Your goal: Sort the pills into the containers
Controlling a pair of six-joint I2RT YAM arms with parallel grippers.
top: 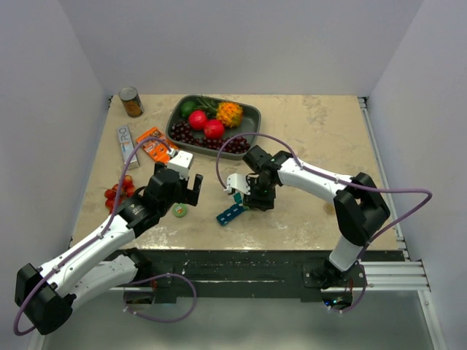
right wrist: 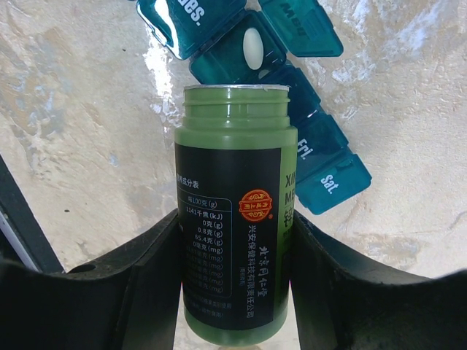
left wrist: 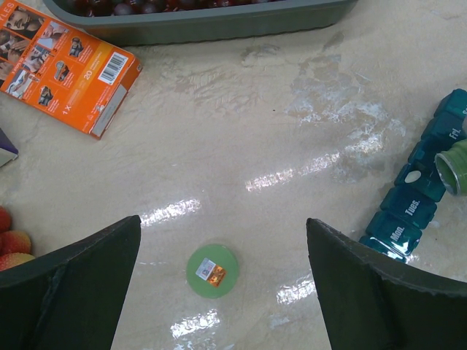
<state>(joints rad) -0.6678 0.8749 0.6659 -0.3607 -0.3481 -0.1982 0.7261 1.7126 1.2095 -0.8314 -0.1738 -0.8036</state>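
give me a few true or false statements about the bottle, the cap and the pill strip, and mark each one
1. The right gripper holds a green bottle with no cap on it. True.
2. The left gripper is shut on the green cap. False: it is open, and the cap lies on the table below it.
3. A white pill lies in an open compartment of the pill organizer. True.
4. The orange box lies inside the fruit tray. False: it lies on the table, beside the tray.
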